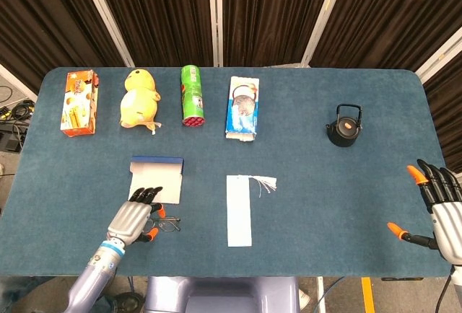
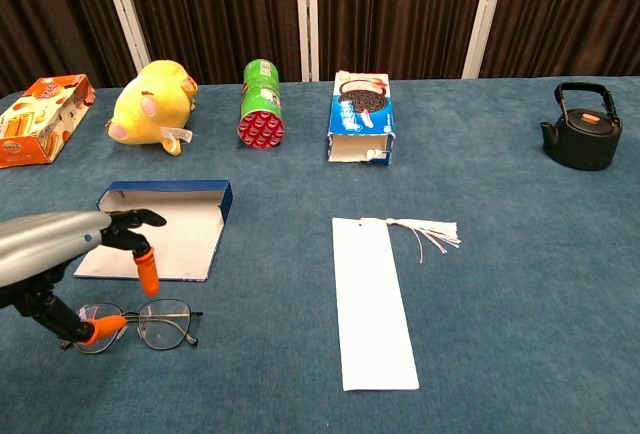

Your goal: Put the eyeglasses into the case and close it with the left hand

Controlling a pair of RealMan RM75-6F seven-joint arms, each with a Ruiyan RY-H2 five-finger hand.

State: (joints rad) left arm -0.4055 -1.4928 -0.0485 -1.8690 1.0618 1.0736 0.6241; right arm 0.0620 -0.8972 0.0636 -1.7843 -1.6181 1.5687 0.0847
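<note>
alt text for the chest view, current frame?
The robot's left hand, fingers spread, hovers over the eyeglasses lying on a blue table, just in front of the open case. Behind sit a snack box, yellow plush, green can, cookie box and black kettle, with a white bookmark mid-table.
</note>
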